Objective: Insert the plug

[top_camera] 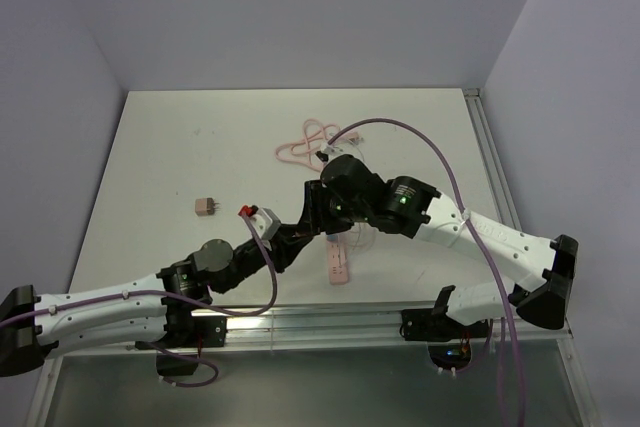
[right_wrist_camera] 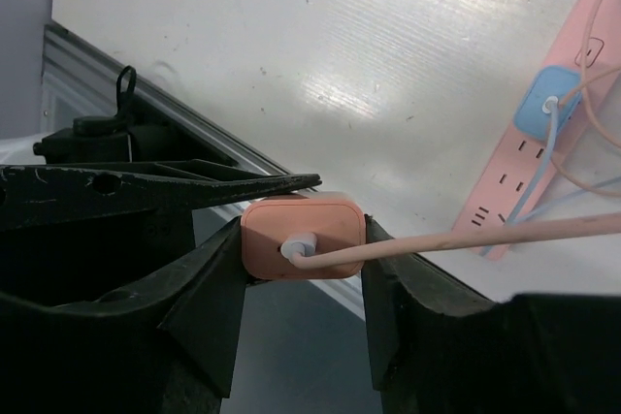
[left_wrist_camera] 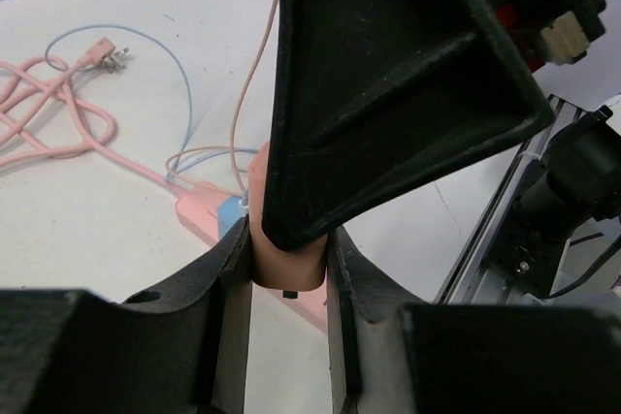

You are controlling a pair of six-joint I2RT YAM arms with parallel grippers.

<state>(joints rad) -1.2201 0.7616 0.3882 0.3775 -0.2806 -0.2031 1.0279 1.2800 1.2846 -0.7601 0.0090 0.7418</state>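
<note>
A pink-orange plug block (right_wrist_camera: pixel 320 225) with a pink cable (right_wrist_camera: pixel 466 239) is held above the table. My right gripper (right_wrist_camera: pixel 303 251) is shut on its two sides. My left gripper (left_wrist_camera: pixel 289 283) also grips it (left_wrist_camera: pixel 288 267) across the other two sides, one finger (right_wrist_camera: pixel 194 186) lying along its top. The pink power strip (top_camera: pixel 338 262) lies on the table beside the grippers; a blue plug (right_wrist_camera: pixel 546 104) sits in it. The strip also shows in the left wrist view (left_wrist_camera: pixel 199 210). In the top view both grippers meet above the strip's left side, left (top_camera: pixel 288 239), right (top_camera: pixel 316 219).
A coil of pink cable (top_camera: pixel 305 142) lies at the back centre. A small pink adapter (top_camera: pixel 205 206) sits alone at the left. A thick pink cable with a pink end plug (left_wrist_camera: pixel 102 50) runs from the strip. A metal rail (top_camera: pixel 330 322) borders the near edge.
</note>
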